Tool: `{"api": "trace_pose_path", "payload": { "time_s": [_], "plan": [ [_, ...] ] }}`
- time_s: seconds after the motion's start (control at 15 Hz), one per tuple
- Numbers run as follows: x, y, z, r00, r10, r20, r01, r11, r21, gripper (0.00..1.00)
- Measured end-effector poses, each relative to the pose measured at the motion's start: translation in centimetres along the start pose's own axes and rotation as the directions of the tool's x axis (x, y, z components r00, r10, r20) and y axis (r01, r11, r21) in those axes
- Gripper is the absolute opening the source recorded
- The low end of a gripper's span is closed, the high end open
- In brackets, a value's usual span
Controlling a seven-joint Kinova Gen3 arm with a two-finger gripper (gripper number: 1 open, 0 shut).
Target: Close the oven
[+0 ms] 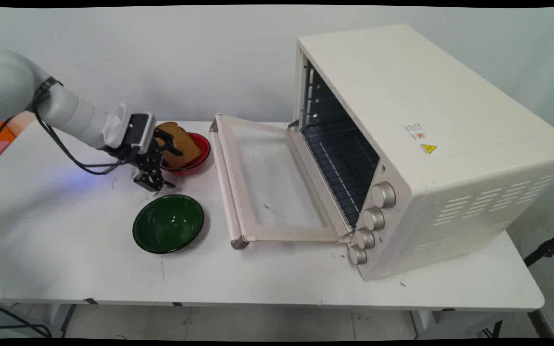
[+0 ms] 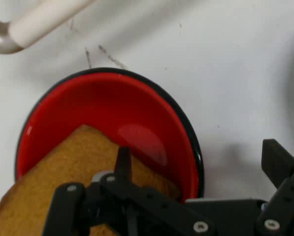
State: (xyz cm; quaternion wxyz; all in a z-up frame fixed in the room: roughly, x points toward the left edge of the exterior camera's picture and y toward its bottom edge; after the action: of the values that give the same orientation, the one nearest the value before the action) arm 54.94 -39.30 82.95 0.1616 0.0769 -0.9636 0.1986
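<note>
A slice of brown toast (image 1: 181,144) leans in a red bowl (image 1: 203,146) at the table's back left. My gripper (image 1: 167,166) is open and hangs low at the bowl's near-left side. In the hand view one finger (image 2: 122,162) lies over the toast (image 2: 63,172), while the other finger (image 2: 277,164) is outside the red bowl (image 2: 137,113), so the bowl's rim passes between them. Nothing is held. An empty green bowl (image 1: 168,223) stands just in front of the gripper.
A large cream toaster oven (image 1: 426,144) fills the table's right half, its glass door (image 1: 267,182) folded down flat toward the bowls and its dark rack (image 1: 339,168) showing inside. The door's handle (image 2: 33,22) lies just right of the red bowl. Black cables hang under the arm.
</note>
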Motion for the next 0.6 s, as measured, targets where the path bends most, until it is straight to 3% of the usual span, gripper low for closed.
{"api": "trace_pose_path", "payload": {
  "time_s": [0.27,0.6],
  "plan": [
    [0.4,-0.5,-2.4,0.997,-0.064,-0.032,0.064,0.998,0.003,1.00],
    [0.9,-0.4,-5.4,0.980,-0.175,-0.090,0.173,0.985,-0.026,1.00]
  ]
}}
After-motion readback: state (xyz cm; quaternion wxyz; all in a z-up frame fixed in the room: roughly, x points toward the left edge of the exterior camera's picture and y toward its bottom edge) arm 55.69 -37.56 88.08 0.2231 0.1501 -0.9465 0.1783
